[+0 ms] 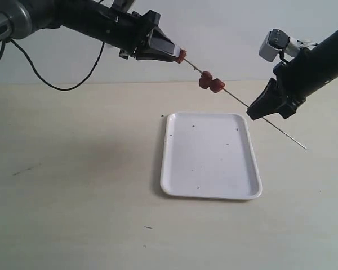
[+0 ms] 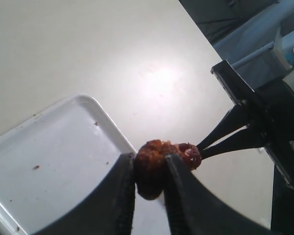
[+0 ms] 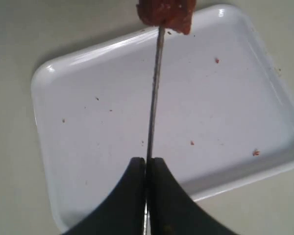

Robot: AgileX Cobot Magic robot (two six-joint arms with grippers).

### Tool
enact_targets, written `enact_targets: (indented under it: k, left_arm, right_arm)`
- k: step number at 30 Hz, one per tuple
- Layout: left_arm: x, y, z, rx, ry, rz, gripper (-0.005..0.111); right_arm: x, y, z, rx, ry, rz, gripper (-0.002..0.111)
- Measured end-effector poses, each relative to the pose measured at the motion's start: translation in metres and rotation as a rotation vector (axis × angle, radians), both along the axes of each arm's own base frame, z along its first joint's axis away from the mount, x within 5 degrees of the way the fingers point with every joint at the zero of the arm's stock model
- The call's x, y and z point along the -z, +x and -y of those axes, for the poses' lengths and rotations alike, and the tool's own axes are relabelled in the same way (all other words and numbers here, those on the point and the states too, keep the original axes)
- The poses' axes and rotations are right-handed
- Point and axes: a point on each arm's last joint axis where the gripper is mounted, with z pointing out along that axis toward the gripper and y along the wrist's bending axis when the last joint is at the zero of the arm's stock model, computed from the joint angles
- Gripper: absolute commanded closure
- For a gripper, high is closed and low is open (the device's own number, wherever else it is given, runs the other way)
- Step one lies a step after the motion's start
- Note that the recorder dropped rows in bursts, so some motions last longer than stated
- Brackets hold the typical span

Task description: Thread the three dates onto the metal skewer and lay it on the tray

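The thin metal skewer (image 1: 236, 97) hangs slanted in the air above the far edge of the white tray (image 1: 211, 194). My right gripper (image 1: 253, 112) is shut on the skewer (image 3: 154, 98) partway along it, and the rod's free end pokes out past it to the right. Two dates (image 1: 212, 82) sit side by side on the rod, seen too at the edge of the right wrist view as dates (image 3: 165, 12). My left gripper (image 1: 179, 55) is shut on the third date (image 2: 152, 164) at the skewer's upper left end. The tray (image 2: 49, 161) lies below, holding nothing but dark specks.
A black cable (image 1: 50, 79) droops behind the left arm onto the pale table (image 1: 73, 169). The right arm's body (image 2: 264, 122) fills one side of the left wrist view.
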Motion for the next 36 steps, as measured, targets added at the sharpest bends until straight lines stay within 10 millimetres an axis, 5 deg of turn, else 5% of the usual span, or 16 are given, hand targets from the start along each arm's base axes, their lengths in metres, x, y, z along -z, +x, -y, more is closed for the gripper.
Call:
enact_targets:
  k: [20, 28, 36]
  left_arm:
    - [0.001, -0.019, 0.038, 0.075, 0.010, 0.008, 0.084]
    - [0.001, -0.021, 0.041, 0.085, 0.011, 0.006, 0.043]
    - [0.001, -0.014, 0.028, 0.059, 0.011, 0.005, 0.042]
  right_arm:
    - [-0.004, 0.003, -0.002, 0.031, 0.054, 0.026, 0.108]
    - [-0.005, 0.005, -0.003, 0.054, 0.079, 0.030, 0.108]
    - [-0.004, 0.008, -0.001, 0.293, 0.112, -0.106, 0.108]
